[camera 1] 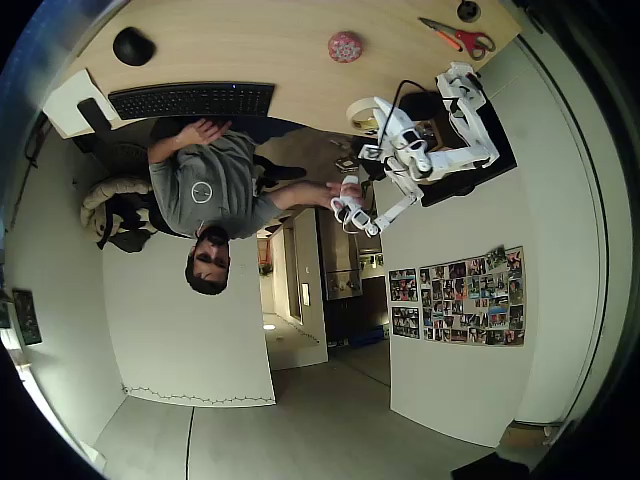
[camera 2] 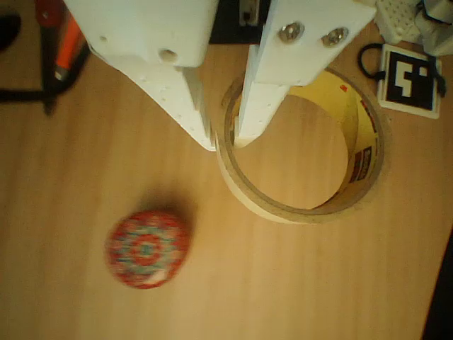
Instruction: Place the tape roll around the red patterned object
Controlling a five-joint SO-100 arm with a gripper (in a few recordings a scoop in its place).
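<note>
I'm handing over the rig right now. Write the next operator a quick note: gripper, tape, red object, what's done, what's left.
Gripper: fingers straddle the tape roll's wall, one inside the hole, one outside; whether they pinch it yet is unclear.
Tape roll: lying flat on the wooden table.
Red patterned object: on the table beside the roll, apart from it, not ringed.
Done: gripper at the roll.
Left: carry the roll over and lower it around the red object.

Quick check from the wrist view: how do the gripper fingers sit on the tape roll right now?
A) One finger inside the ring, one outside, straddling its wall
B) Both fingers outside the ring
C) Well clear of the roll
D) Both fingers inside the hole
A: in the wrist view the gripper straddles the wall of the tape roll, one finger inside the hole, the other outside.
</note>
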